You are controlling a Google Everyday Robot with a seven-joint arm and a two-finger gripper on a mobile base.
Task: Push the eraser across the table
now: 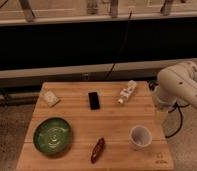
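At the table's [112, 125] right-hand edge, the white arm holds its pincer [161, 115] high above the boards. Whether it is released or clenched I cannot tell. The push looks not yet begun, to my eye. The black eraser [94, 100] lies flat and touched by nothing, well apart from the pincer, inward across the table from it and slightly farther back. A small white bottle [127, 92] lies between the two, nearer the eraser. A white cup [140, 137] stands near the pincer, on its front side. Everything is left to do: reach the eraser, meet it, slide it across.
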